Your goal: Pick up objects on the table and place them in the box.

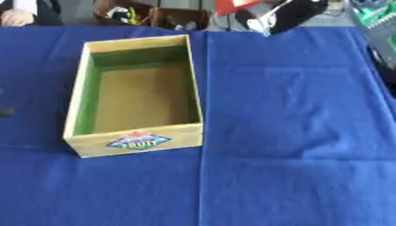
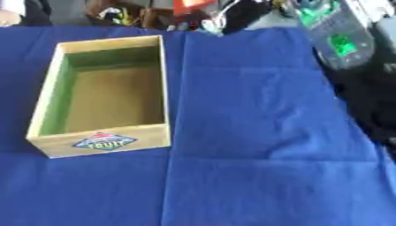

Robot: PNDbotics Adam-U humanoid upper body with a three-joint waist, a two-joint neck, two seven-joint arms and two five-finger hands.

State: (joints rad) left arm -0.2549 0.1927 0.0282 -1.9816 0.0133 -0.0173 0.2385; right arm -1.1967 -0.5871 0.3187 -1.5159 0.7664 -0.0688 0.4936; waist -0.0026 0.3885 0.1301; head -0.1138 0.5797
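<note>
Wooden box [image 1: 135, 103] with a fruit label [image 1: 139, 141] sits open and empty toward the left of the blue-covered table [image 1: 294, 132]. No object to pick up shows on the cloth, and the right robot hand is in view at the top, but its state cannot be told. Judging by this, the task is either at its very start or waiting; the next move calls for finding an object first.

a small dark stub [image 1: 5, 112] shows at the left edge, its shape unclear
</note>
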